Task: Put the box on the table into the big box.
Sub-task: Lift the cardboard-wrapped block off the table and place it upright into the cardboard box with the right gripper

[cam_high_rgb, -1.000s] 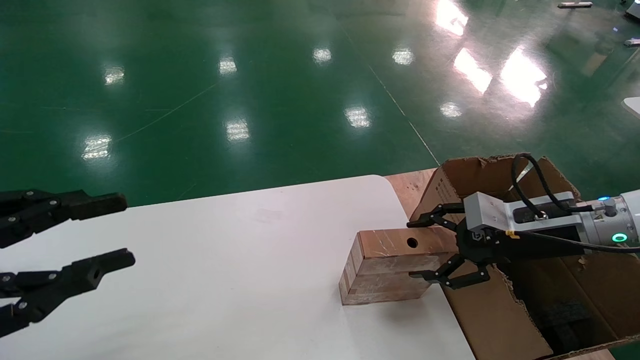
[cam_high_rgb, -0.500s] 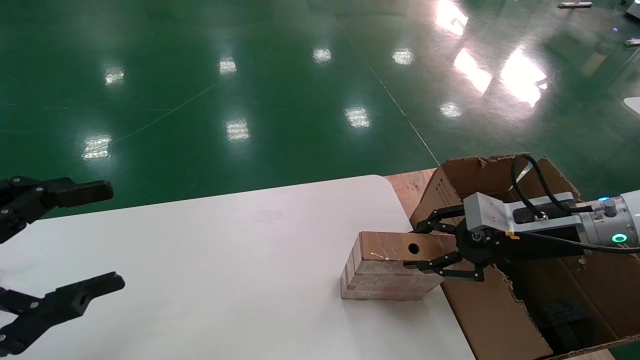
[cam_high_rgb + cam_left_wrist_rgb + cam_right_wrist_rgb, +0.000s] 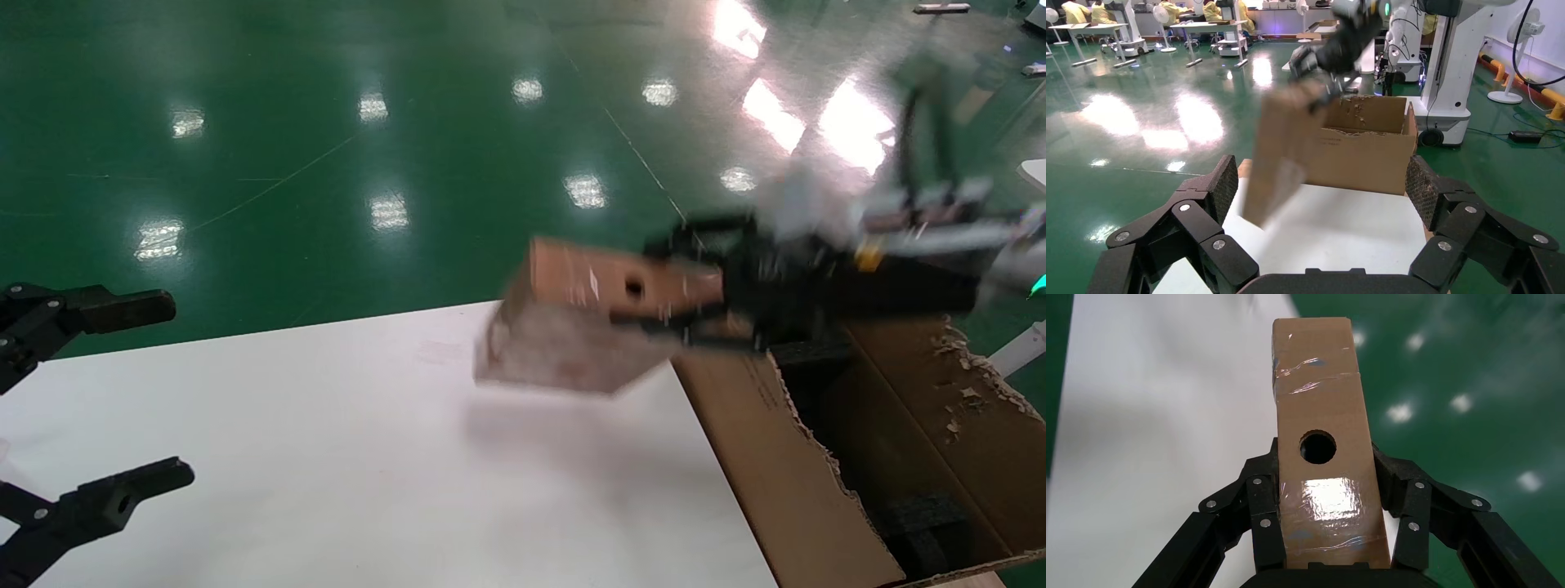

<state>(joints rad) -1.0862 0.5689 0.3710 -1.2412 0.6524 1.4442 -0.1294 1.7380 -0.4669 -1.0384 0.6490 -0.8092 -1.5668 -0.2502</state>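
The small tan box (image 3: pixel 572 314) with a round hole hangs blurred above the right part of the white table (image 3: pixel 327 457), clear of its top. My right gripper (image 3: pixel 666 298) is shut on its near end. In the right wrist view the box (image 3: pixel 1321 441) sits clamped between both black fingers (image 3: pixel 1263 511), its hole and clear tape facing the camera. The big box (image 3: pixel 784 474), a torn brown carton, stands open at the table's right end, below the right arm. My left gripper (image 3: pixel 127 392) hovers open at the far left; its wrist view shows the box (image 3: pixel 1281 153) and the big box (image 3: pixel 1364 150) beyond.
Green glossy floor lies beyond the table. A strip of reddish-brown wood (image 3: pixel 658 298) shows between the table and the carton. Black foam (image 3: pixel 923 518) lies inside the carton. Another robot base and work tables (image 3: pixel 1438 73) stand far off in the left wrist view.
The right gripper closed on the box, then lifted it off the table, up and slightly left. The left gripper opened wider.
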